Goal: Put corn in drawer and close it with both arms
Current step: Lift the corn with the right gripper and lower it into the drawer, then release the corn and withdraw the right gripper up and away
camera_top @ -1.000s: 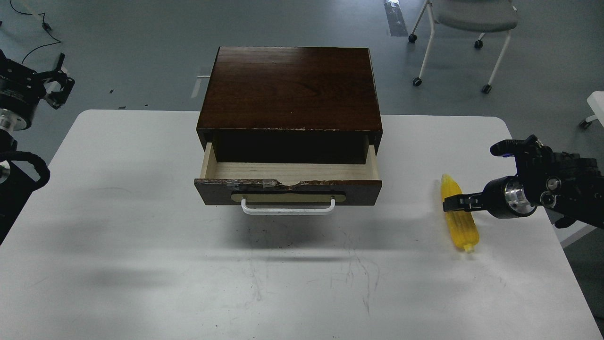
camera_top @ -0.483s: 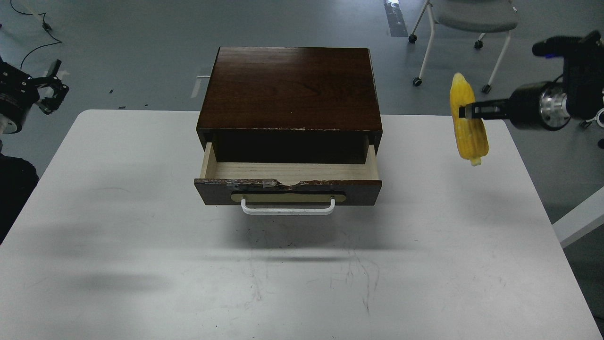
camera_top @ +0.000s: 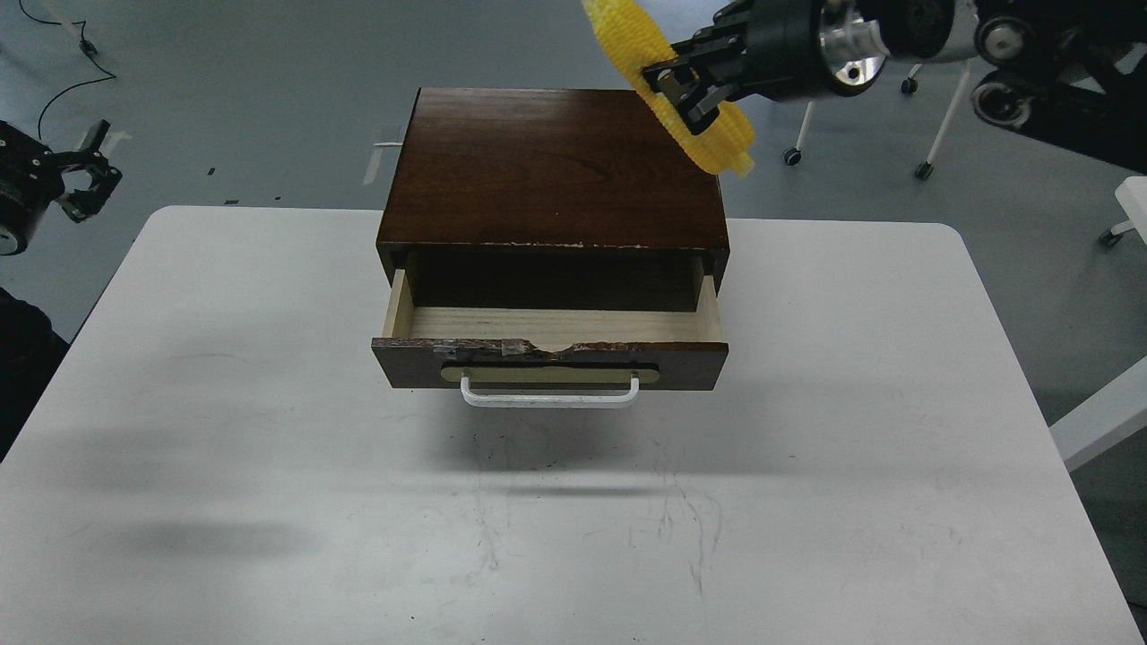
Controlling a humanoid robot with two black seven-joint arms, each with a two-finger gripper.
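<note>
The yellow corn [camera_top: 670,85] hangs tilted in the air above the back right corner of the dark brown cabinet [camera_top: 551,166]. My right gripper [camera_top: 674,90] is shut on its middle, coming in from the upper right. The drawer [camera_top: 550,344] stands pulled open toward me, its pale wood inside empty, with the white bar handle [camera_top: 549,394] on its front. My left gripper [camera_top: 85,175] is open and empty at the far left, off the table's edge.
The cabinet stands on a white table [camera_top: 269,448]. A wheeled chair [camera_top: 896,54] stands on the grey floor behind at the right. Cables lie on the floor at the back left.
My right gripper picked the corn up from the table's right side, lifted it high and swung it left to above the cabinet. The left gripper shifted slightly.
</note>
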